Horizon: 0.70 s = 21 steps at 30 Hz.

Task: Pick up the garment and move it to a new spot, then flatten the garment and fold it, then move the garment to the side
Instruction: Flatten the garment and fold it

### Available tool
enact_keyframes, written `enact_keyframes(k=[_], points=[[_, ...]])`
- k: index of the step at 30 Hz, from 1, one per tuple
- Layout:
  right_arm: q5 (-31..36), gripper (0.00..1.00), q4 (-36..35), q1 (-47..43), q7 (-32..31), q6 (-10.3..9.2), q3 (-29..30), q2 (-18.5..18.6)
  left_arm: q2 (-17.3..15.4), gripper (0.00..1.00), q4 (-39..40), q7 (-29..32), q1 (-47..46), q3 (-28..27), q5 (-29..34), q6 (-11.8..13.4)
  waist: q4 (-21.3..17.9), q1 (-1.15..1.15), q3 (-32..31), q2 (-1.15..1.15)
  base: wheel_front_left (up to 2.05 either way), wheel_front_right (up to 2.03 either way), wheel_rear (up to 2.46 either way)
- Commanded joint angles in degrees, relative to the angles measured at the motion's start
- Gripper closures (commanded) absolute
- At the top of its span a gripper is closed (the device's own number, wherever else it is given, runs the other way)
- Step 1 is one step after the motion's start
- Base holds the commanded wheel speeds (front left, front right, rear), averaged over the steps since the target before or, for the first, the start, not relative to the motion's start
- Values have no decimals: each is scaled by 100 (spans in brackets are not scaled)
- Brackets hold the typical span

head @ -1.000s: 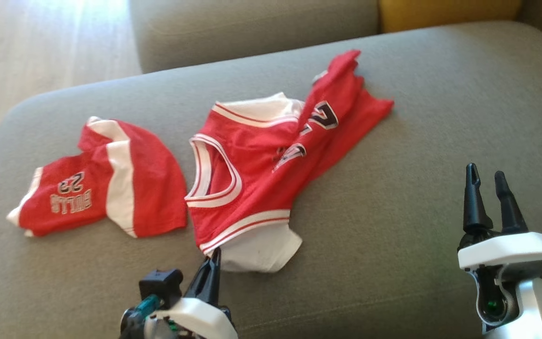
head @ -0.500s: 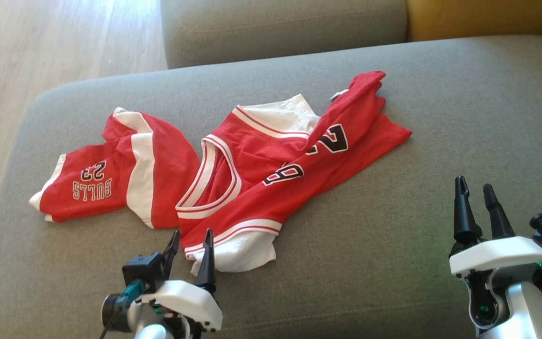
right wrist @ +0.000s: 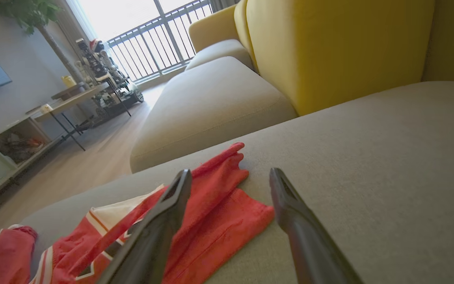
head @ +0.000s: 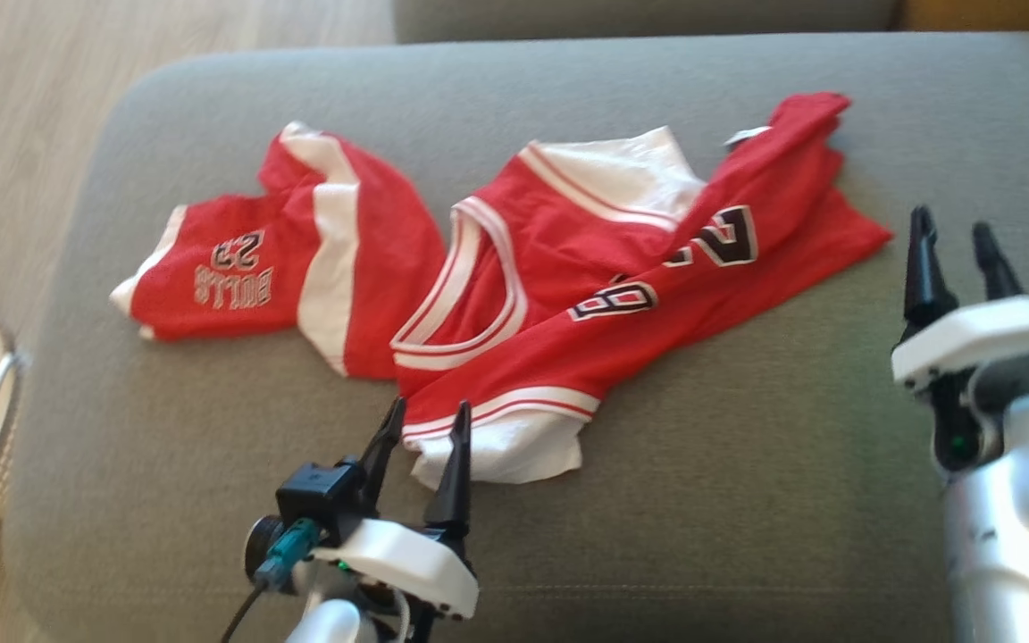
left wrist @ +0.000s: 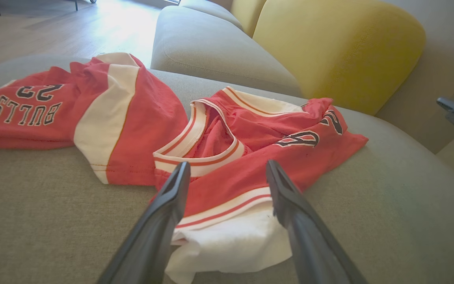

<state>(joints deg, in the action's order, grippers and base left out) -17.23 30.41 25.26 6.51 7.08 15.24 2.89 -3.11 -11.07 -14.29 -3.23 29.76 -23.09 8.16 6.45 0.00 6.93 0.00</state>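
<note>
Mostly grey sofa seat [head: 747,500], wood floor [head: 23,107] upper left, red jersey [head: 622,268] crumpled ctr, L gripper [head: 430,406] & R gripper [head: 950,221] fingers apart

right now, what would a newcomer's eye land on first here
The bright red jersey, crumpled in the middle of the grey sofa seat, grabs the eye first, with matching red shorts marked BULLS 23 lying right beside it on the left. Next comes the left pincer, open at the jersey's white near edge, and the yellow cushion behind.
</note>
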Motion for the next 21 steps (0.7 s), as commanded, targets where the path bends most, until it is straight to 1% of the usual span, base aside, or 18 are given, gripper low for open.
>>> enact_keyframes(k=[1, 5, 6, 9, 13, 16, 21], points=[[332, 0, 5, 417, -74, 41, -5, 7, 22, 0, 259, -71, -319, -77, -50, 50, 304, 0, 276, 0, 0, 0, 0], [842, 0, 660, 988, -305, 41, 457, 118, 22, 0, 438, -71, -501, 64, -139, 128, 515, 0, 516, 0, 0, 0, 0], [842, 0, 660, 988, -305, 41, 457, 118, 22, 0, 438, -71, -501, 64, -139, 128, 515, 0, 516, 0, 0, 0, 0], [1371, 0, 1170, 1300, -417, 41, 870, 368, 23, 0, 512, -71, -613, 134, -180, 173, 651, 0, 692, 0, 0, 0, 0], [1867, 0, 1642, 1653, -431, 41, 1267, 410, 23, 0, 514, -71, -674, 144, -204, 217, 734, 0, 841, 0, 0, 0, 0], [2065, 0, 1890, 1809, -368, 41, 1352, 382, 23, 0, 494, -71, -667, 143, -221, 222, 745, 0, 891, 0, 0, 0, 0], [2187, 0, 2237, 1967, -208, 41, 1399, 350, 23, 0, 460, -71, -667, 122, -232, 223, 692, 0, 902, 0, 0, 0, 0]])
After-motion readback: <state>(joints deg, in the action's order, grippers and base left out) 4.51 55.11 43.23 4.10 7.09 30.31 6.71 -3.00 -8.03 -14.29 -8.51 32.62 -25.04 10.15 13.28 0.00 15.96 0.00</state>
